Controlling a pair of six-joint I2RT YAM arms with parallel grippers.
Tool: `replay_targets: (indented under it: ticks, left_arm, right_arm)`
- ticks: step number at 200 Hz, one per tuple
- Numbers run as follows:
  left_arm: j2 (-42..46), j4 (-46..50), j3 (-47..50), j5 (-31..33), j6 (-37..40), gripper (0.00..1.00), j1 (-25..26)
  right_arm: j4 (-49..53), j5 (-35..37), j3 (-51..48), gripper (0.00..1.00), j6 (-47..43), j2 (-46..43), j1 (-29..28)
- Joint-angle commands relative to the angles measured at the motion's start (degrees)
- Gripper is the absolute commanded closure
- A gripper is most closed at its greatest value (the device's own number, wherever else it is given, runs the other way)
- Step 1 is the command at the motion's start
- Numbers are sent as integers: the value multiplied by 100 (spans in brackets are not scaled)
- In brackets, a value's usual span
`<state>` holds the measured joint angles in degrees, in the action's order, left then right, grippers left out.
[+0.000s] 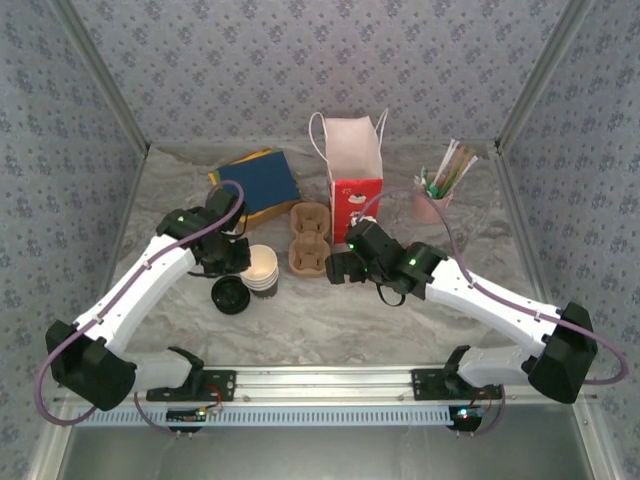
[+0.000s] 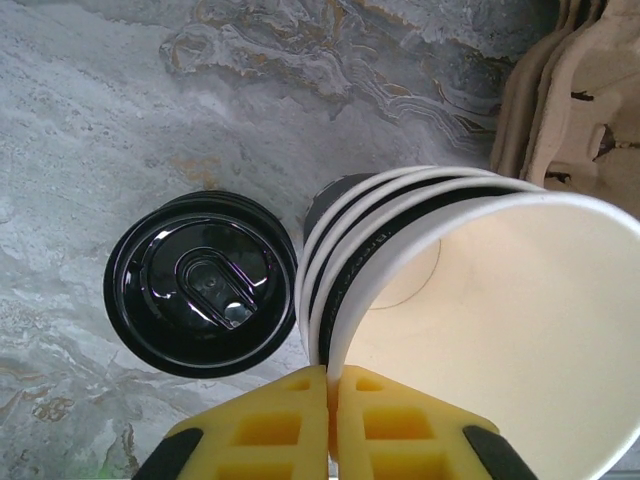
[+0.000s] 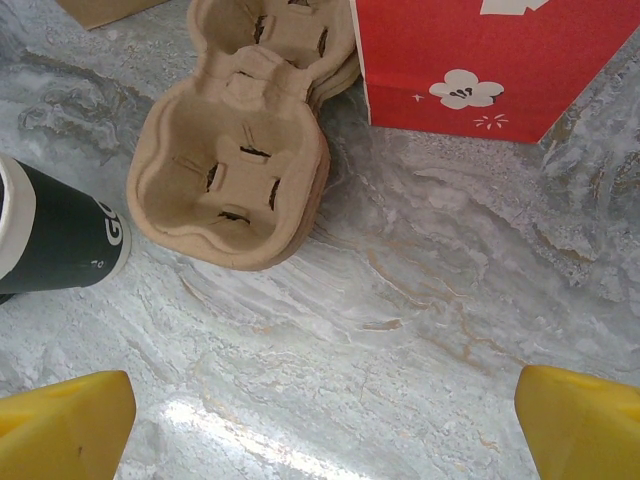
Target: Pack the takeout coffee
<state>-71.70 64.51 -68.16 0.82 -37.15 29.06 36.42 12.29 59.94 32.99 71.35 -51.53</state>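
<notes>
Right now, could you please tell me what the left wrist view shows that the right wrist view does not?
Left wrist, not right wrist: a black lid flat on the table, the top cup with its cream inside, and the left gripper shut on that cup's rim. Right wrist, not left wrist: the red bag and the right gripper, open. Both: the cup stack, the pulp carriers and the marbled table.

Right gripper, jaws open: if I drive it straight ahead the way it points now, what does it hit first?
Probably the bare grey marbled tabletop, since the right gripper appears to tilt downward. On a shallower line, the brown moulded-pulp cup carrier comes next. Depth is hard to judge.
</notes>
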Motion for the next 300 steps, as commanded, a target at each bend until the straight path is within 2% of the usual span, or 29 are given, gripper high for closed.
replay_targets:
  ticks: [1, 23, 87, 158, 196, 229, 265, 300]
  left_arm:
    - [41, 171, -283, -86, -28, 96, 38]
    - [69, 226, -436, -161, -56, 100, 37]
    - [191, 284, -783, -447, -152, 100, -97]
    - [156, 961, -1789, -150, -8, 100, -126]
    - [70, 1337, -2501, 121, 32, 100, 56]
    - [35, 1196, -2711, 182, -142, 99, 545]
    - [-229, 729, -2773, 646, -601, 100, 1578]
    - [-665, -180, -2420, 637, -1081, 99, 2452]
  right_arm:
    - [-3, 158, 184, 0, -74, -56, -37]
    - [6, 194, 192, 0, -74, -47, -40]
    - [20, 234, 221, 0, -74, -29, -41]
    - [135, 341, 407, 0, -170, -27, 24]
    - [71, 430, 345, 0, -119, -290, 206]
    - [265, 461, 193, 0, -69, -708, 444]
    - [505, 298, -179, 0, -129, -1520, 814]
    - [910, 167, -525, 0, -74, -2394, 1063]
